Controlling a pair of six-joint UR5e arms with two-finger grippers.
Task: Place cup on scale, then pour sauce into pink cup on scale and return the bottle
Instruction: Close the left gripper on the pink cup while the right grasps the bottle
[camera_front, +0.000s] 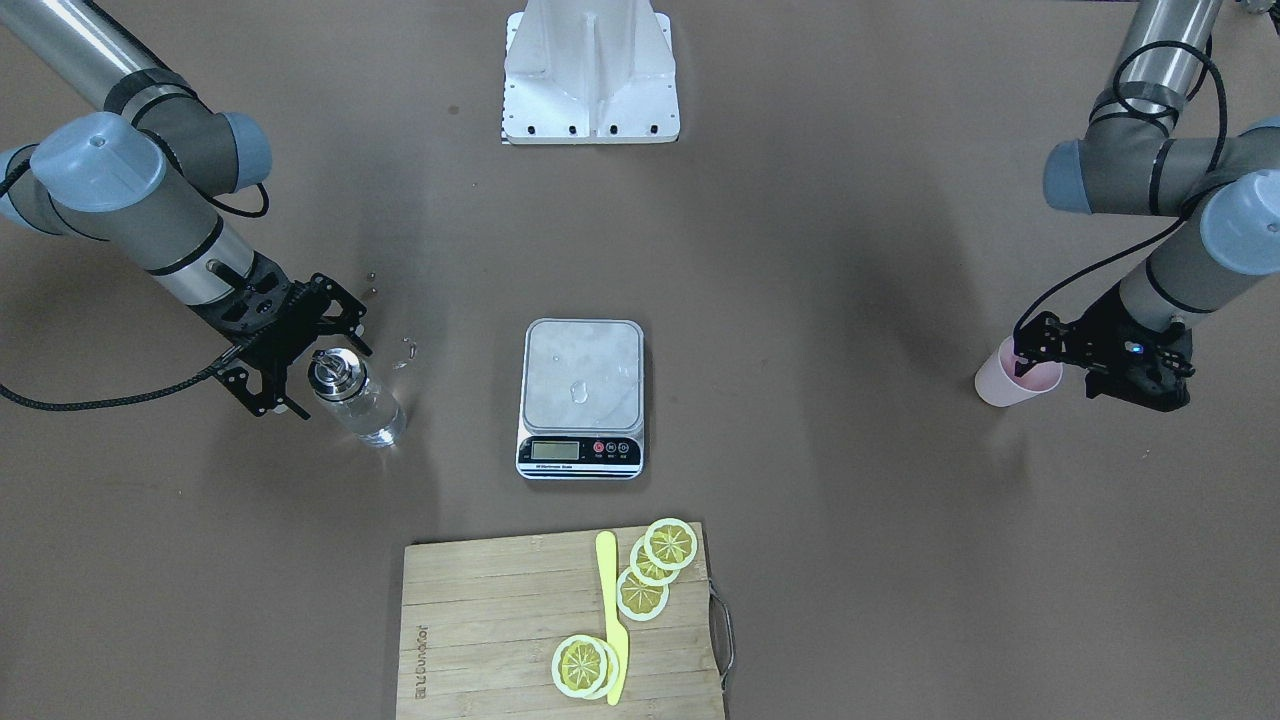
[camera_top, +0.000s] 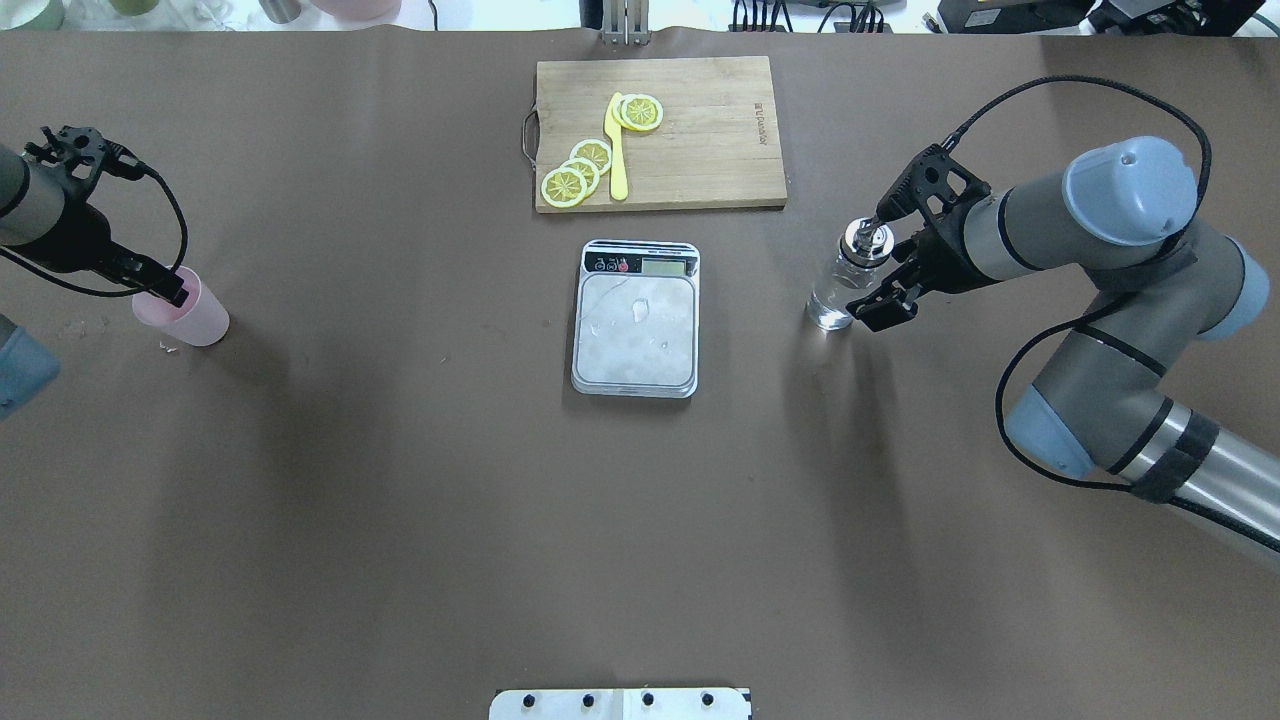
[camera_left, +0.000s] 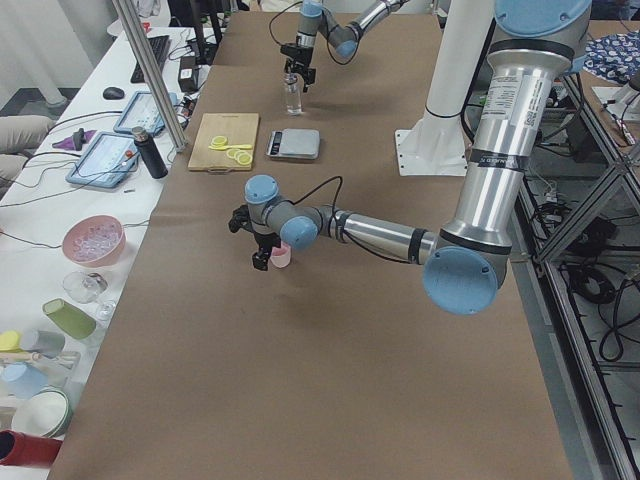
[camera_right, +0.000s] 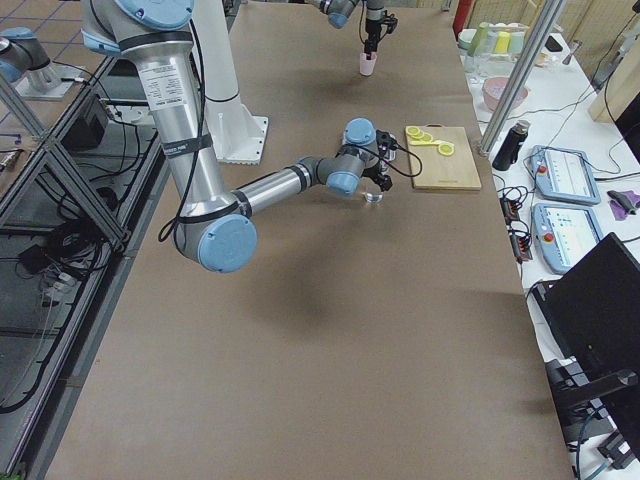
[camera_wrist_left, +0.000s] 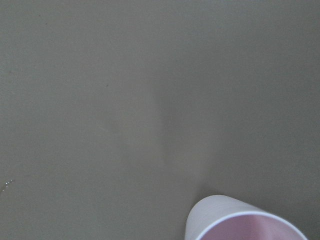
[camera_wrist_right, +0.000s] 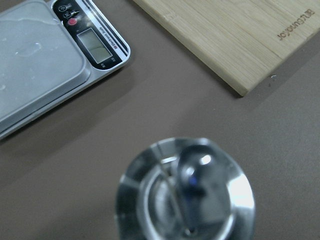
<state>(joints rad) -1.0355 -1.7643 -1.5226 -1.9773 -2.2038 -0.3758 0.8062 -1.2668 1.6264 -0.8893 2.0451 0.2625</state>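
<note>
The cup (camera_top: 200, 318) stands upright with its mouth up at the left end of the table (camera_top: 400, 500), well apart from the scale (camera_top: 640, 355) in the middle. The left gripper (camera_top: 165, 292) is right at the cup's rim and comes down on it from above. One finger seems to reach inside the mouth, on the side toward the scale. The jaws are not pinched on the wall, only set around it.

The left arm is plainly the nearer one, so the coming carry should run rightward to the scale's platform, which has a few drops on it.

The cup is small, pale pink, tapered and has no handle. It looks empty and light, and it is narrower than the platform.

On the right, the bottle (camera_top: 838, 292) stands upright on the table, just right of the scale. It is clear glass with a shiny metal cap, and the sauce in it is colourless. The right gripper (camera_top: 888, 262) has its jaws wide apart on either side of the bottle's top and is not clamped on it.
</note>
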